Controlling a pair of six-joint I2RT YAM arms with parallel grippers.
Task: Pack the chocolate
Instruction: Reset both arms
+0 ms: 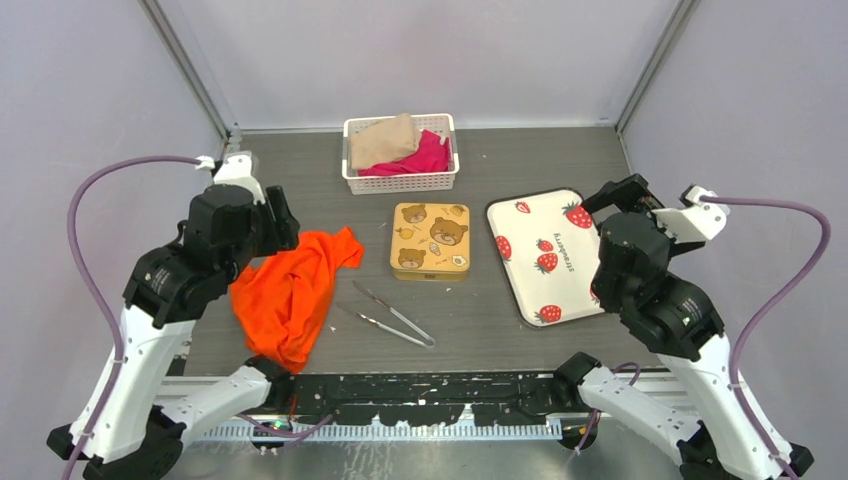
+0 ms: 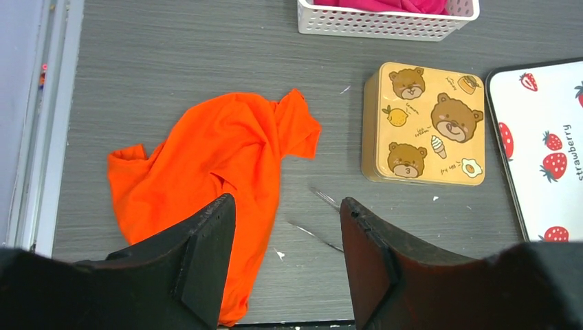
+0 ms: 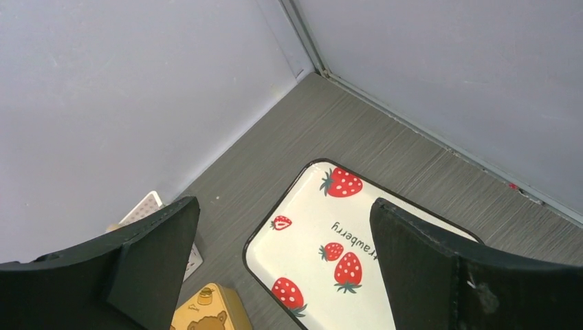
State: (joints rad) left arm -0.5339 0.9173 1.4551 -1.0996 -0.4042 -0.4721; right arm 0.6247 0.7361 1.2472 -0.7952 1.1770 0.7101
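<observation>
The chocolate is not in view in any frame. A gold square tin [image 1: 431, 241] with bear pictures lies shut at the table's middle, also seen as the tin [image 2: 424, 124] in the left wrist view and as a tin corner [image 3: 206, 309] in the right wrist view. Right of it lies a white strawberry-print tray [image 1: 530, 285] with nothing on it. My left gripper [image 1: 272, 215] hangs open above the orange cloth, its jaws [image 2: 285, 213] apart and empty. My right gripper [image 1: 620, 195] hovers open over the tray's far right side, with the tray [image 3: 302, 206] showing between its empty jaws [image 3: 285, 220].
An orange cloth [image 1: 292, 285] lies crumpled at the left. Metal tongs [image 1: 390, 318] rest in front of the tin, near the front edge. A white basket [image 1: 400, 152] with tan and pink cloths stands at the back. Grey enclosure walls close in three sides.
</observation>
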